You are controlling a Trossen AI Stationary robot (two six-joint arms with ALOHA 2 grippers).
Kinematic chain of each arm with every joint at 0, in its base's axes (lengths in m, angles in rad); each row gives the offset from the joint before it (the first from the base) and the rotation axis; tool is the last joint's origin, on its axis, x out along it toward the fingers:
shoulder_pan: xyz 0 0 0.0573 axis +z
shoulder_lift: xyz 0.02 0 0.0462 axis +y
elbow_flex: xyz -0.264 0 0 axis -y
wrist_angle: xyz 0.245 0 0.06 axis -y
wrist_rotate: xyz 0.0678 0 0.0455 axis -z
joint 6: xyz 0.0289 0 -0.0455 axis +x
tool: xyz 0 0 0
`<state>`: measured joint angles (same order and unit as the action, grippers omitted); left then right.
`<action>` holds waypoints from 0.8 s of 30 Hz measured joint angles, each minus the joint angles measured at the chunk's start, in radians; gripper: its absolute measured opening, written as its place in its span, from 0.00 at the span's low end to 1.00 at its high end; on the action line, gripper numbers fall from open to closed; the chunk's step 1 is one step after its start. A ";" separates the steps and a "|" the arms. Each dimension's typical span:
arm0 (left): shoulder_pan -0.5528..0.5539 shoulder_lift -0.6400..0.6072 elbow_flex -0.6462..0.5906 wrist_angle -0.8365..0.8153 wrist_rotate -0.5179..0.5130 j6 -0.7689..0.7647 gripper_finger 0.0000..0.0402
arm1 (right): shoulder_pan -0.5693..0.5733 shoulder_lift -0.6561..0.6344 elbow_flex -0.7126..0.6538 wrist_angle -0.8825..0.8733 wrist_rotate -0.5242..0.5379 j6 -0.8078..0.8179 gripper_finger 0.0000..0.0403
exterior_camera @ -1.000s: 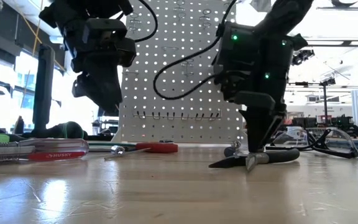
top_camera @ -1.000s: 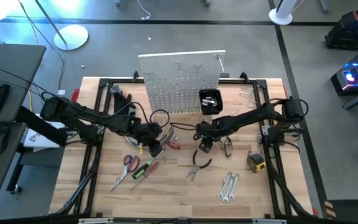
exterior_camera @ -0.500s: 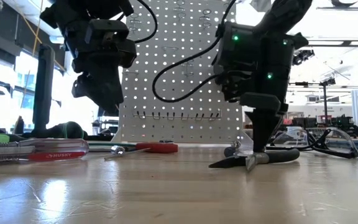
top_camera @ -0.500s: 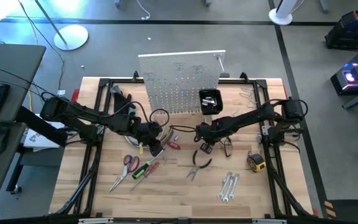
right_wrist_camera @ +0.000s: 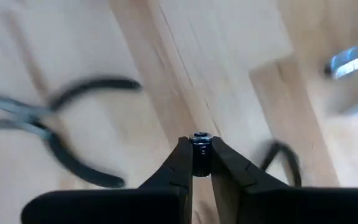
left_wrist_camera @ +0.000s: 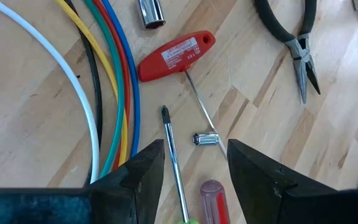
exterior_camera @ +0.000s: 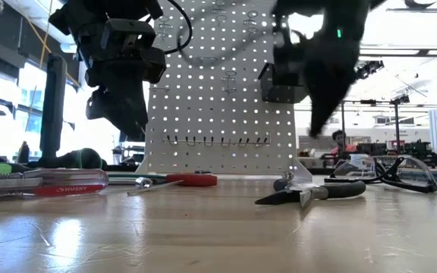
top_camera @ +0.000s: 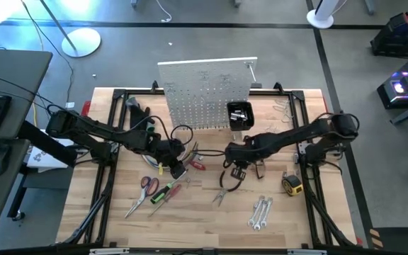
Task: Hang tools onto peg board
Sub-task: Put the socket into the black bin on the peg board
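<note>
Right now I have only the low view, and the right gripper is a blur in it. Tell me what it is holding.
Observer: The right wrist view shows the right gripper shut on a small metal piece. I cannot tell what the piece is.
Operator: Give me its place over the table.
Observer: In the high view it hangs on the peg board side of the pliers, apart from them.
Operator: Now report the left gripper.
Observer: The left wrist view shows the left gripper open, one finger on each side of a screwdriver shaft.
</note>
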<state>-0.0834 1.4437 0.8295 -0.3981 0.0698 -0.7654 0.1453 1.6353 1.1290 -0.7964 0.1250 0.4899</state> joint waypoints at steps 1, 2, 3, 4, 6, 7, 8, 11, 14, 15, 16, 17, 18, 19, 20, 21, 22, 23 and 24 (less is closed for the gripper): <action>0.000 0.000 0.000 0.000 0.000 0.000 0.42 | 0.010 -0.014 0.022 0.011 0.008 -0.012 0.06; 0.000 0.000 0.000 0.000 0.000 0.001 0.42 | 0.017 -0.029 0.043 0.024 0.026 -0.028 0.06; 0.000 0.000 0.000 0.000 0.000 0.008 0.42 | 0.025 -0.048 0.071 0.034 0.053 -0.041 0.06; 0.000 0.000 0.000 0.000 0.000 0.010 0.42 | 0.029 -0.064 0.099 0.043 0.086 -0.053 0.06; -0.001 0.000 0.000 0.001 0.000 0.011 0.42 | 0.026 -0.084 0.157 0.044 0.180 -0.073 0.06; -0.002 0.000 0.000 0.001 0.000 0.010 0.42 | 0.024 -0.092 0.186 0.038 0.223 -0.083 0.06; -0.002 0.000 0.000 0.002 0.000 0.011 0.42 | 0.021 -0.100 0.217 0.027 0.273 -0.093 0.06; -0.002 0.000 0.000 0.005 0.018 0.009 0.42 | 0.017 -0.139 0.310 -0.037 0.413 -0.087 0.06; -0.002 0.000 0.000 0.006 0.034 0.007 0.42 | 0.015 -0.170 0.367 -0.164 0.572 -0.023 0.06; -0.003 0.000 0.000 0.008 0.034 0.008 0.42 | 0.008 -0.180 0.372 -0.208 0.615 0.006 0.06; -0.003 0.000 0.000 0.009 0.034 0.008 0.42 | -0.004 -0.189 0.373 -0.247 0.643 0.041 0.06; -0.003 0.000 0.000 0.009 0.032 0.008 0.42 | -0.024 -0.201 0.373 -0.283 0.651 0.080 0.06; -0.003 0.000 0.000 0.009 0.030 0.008 0.42 | -0.049 -0.211 0.370 -0.308 0.652 0.113 0.06; -0.003 0.000 0.000 0.010 0.028 0.008 0.42 | -0.077 -0.217 0.363 -0.327 0.650 0.134 0.06; -0.003 0.000 0.000 0.013 0.024 0.009 0.42 | -0.109 -0.221 0.352 -0.339 0.643 0.140 0.06; -0.003 0.000 0.000 0.018 0.022 0.016 0.42 | -0.138 -0.219 0.341 -0.335 0.626 0.139 0.06; -0.003 0.000 0.000 0.022 0.022 0.023 0.42 | -0.169 -0.216 0.329 -0.310 0.600 0.136 0.06; -0.003 0.000 0.000 0.027 0.022 0.031 0.42 | -0.196 -0.214 0.316 -0.270 0.567 0.127 0.06; -0.003 0.000 0.000 0.034 0.023 0.035 0.42 | -0.218 -0.214 0.303 -0.225 0.528 0.110 0.06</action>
<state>-0.0860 1.4437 0.8295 -0.3639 0.0925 -0.7307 -0.0725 1.4208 1.4325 -1.0219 0.6526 0.5998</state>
